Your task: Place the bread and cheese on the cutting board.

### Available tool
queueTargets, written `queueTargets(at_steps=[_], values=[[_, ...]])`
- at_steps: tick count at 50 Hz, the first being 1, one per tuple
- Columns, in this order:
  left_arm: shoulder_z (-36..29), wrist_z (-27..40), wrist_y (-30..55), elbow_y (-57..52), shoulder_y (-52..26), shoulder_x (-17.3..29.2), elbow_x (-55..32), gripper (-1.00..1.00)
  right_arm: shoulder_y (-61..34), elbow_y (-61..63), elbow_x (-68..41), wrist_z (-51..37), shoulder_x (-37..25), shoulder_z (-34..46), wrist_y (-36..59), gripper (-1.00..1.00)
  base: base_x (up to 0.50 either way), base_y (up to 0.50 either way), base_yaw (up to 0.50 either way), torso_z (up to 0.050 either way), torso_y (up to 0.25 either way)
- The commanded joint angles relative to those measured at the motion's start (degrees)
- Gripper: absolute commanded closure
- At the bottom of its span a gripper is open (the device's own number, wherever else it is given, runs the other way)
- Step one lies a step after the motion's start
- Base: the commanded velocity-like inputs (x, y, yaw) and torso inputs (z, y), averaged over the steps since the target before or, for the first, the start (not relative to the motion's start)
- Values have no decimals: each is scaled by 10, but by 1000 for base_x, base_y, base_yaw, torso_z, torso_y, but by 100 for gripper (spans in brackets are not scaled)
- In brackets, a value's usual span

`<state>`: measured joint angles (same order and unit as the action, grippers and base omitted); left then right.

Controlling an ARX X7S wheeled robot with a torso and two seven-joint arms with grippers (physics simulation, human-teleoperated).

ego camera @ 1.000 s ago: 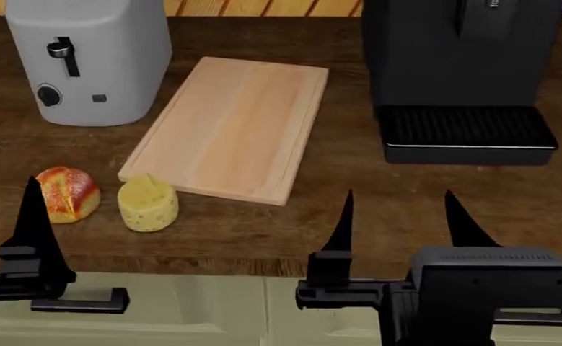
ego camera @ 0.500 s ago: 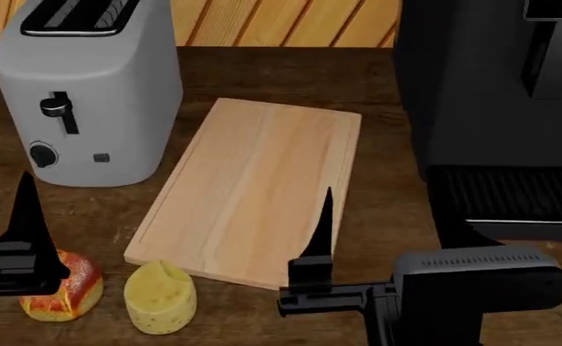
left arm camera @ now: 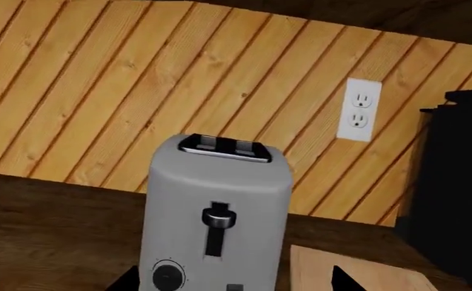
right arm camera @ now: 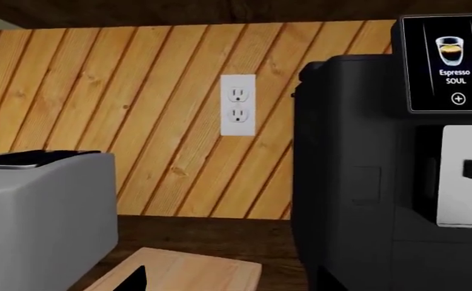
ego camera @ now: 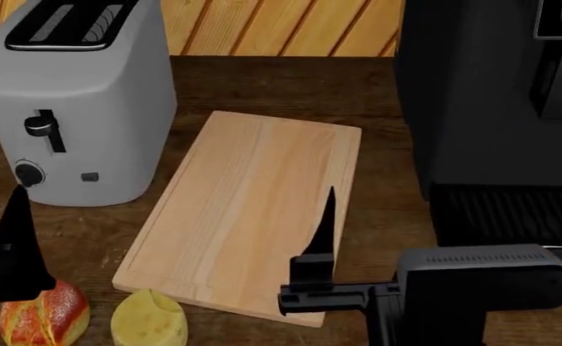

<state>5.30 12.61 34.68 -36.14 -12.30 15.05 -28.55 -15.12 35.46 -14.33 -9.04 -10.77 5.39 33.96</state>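
The bread (ego camera: 45,318), an orange-red roll, lies on the wooden counter at the head view's bottom left. The pale yellow cheese (ego camera: 151,321) lies right beside it, just off the near left corner of the cutting board (ego camera: 252,209). The board also shows in the left wrist view (left arm camera: 357,273) and the right wrist view (right arm camera: 187,270). My left gripper (left arm camera: 234,280) is open and empty; one finger (ego camera: 16,241) stands just above the bread. My right gripper (right arm camera: 236,282) is open and empty; one finger (ego camera: 325,223) stands over the board's near right part, and the other is lost against the dark machine.
A grey toaster (ego camera: 73,101) stands left of the board. A black coffee machine (ego camera: 493,108) with its drip tray (ego camera: 511,213) stands to the board's right. A slanted wood-plank wall with a white outlet (right arm camera: 238,104) is behind.
The head view has moved in closer, so the counter scene slid down the frame. The bread and cheese now sit at its bottom edge. Both grippers stay open and empty.
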Motion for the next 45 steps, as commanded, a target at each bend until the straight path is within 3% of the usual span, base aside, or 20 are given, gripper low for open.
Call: queueTargets(at_steps=[1,9,10,11,36,37,45], values=[[23,23,134,-44,12,42,-83,-100,3,21,-16,-9,-2,-11,17,-100,0,0,0,0,0],[61,24,218,-46,40,54,-170,-100,7,33,-31,-10,-4,-13,29,-100,0,0,0,0,0],[3,-4,193,-8,110,79,-112,-100,6,26,-36,-9,-3,-15,34,-100,0,0,0,0,0],[0,-6,187,-5,114,79,-107,-100,6,27,-37,-10,-3,-14,36,-100,0,0,0,0,0],[-33,-17,134,79,116,72,-60,-100,6,26,-44,-17,-11,-6,34,-100,0,0,0,0,0],[-32,-17,129,82,116,71,-58,100,6,26,-45,-17,-10,-6,35,-100,0,0,0,0,0],[-39,-14,119,85,115,70,-49,100,5,27,-49,-20,-12,-5,35,-100,3,1,0,0,0]])
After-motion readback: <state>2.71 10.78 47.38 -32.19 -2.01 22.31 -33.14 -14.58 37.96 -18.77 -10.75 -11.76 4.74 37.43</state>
